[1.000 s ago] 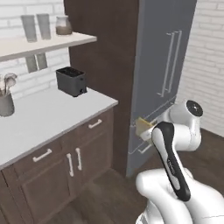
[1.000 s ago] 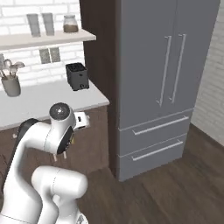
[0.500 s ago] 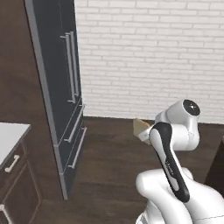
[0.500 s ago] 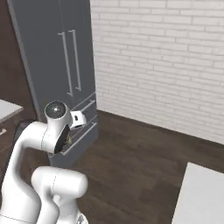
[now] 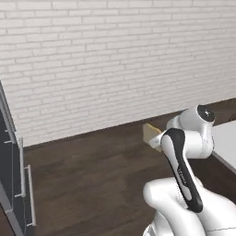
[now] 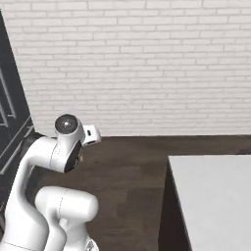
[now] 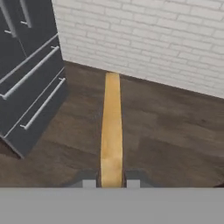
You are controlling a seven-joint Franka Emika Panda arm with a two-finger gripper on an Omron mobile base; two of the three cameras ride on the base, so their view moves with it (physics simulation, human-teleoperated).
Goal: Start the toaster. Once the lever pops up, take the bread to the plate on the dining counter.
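My pincer (image 7: 111, 183) is closed narrowly on the bread (image 7: 111, 131), one dark finger tip pressed to each flat face. In the hand view the slice shows edge-on: a thin, straight strip with a golden-tan crust, running from 6 o'clock up toward 12, a touch paler at its near end. In the left base view the same bread (image 5: 151, 133) shows as a small pale tan square poking out at 9 o'clock from my wrist, held clear of everything, with dark floor below it.

The floor (image 7: 166, 131) is dark brown planking with a faint grain. The wall (image 5: 115, 60) behind is white-painted brick in regular courses. The fridge (image 7: 26, 65) is smooth matte dark grey with slim pale bar handles; it sits at 10 o'clock in the hand view.

The dining counter (image 6: 215, 201) is a flat plain white slab with a square corner over a dark base, at 4 o'clock in the right base view; its edge (image 5: 226, 143) shows at 3 o'clock in the left base view, near my elbow.

My arm is folded tight: the glossy white upper link rises from the base, bends at a round dark-capped joint (image 6: 66, 124), and the hand points level toward the wall.
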